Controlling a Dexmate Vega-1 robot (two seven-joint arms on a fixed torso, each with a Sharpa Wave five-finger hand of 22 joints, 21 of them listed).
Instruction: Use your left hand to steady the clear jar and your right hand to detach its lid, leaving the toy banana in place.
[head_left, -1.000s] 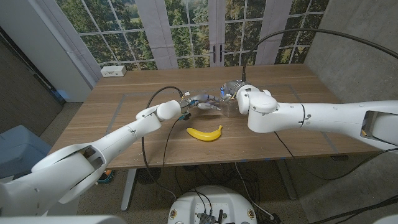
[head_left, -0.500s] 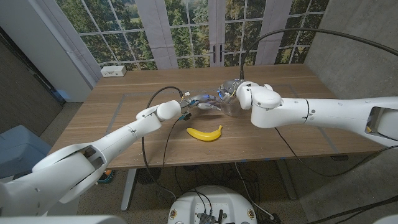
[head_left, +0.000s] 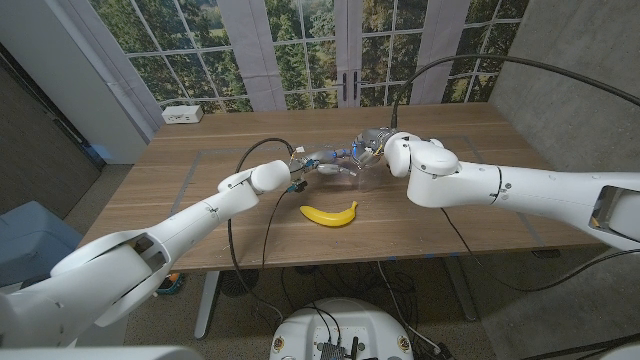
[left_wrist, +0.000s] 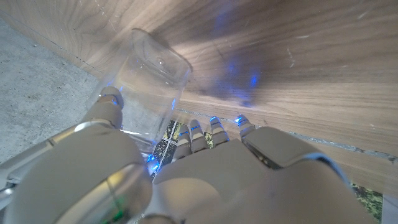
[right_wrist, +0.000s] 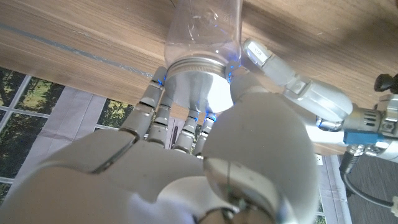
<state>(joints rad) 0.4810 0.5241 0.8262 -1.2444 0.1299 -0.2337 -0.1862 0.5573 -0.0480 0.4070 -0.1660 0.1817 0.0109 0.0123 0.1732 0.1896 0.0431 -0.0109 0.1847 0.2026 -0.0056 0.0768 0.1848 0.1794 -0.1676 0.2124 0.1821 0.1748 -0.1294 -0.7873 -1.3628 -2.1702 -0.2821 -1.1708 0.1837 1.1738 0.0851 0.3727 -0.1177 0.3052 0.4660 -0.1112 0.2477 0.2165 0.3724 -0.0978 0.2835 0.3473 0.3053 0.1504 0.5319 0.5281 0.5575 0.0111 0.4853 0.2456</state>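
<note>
Head view: left hand (head_left: 322, 166) and right hand (head_left: 372, 146) are meeting at the clear jar (head_left: 366, 173), beyond the toy banana (head_left: 329, 214) on the wooden table (head_left: 200, 190). Left wrist view: left-hand fingers (left_wrist: 111, 101) are touching the jar; whether they are gripping it cannot be told. Right wrist view: right-hand fingers (right_wrist: 149, 102) are curling around the metal lid (right_wrist: 198, 74) seated on the jar.

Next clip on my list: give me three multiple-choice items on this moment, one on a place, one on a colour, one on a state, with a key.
1. Where does the toy banana lie?
A. inside the jar
B. on the table, nearer the robot than the jar
C. in the left hand

2. What colour is the lid?
A. silver
B. red
C. black

3. What is the right hand doing?
A. resting far from the jar
B. holding the banana
C. grasping the lid

Key: 1 B, the head view shows it on the wood in front of the clear jar; 2 A, the right wrist view shows a silvery ring; 3 C, its fingers wrap the lid.
</note>
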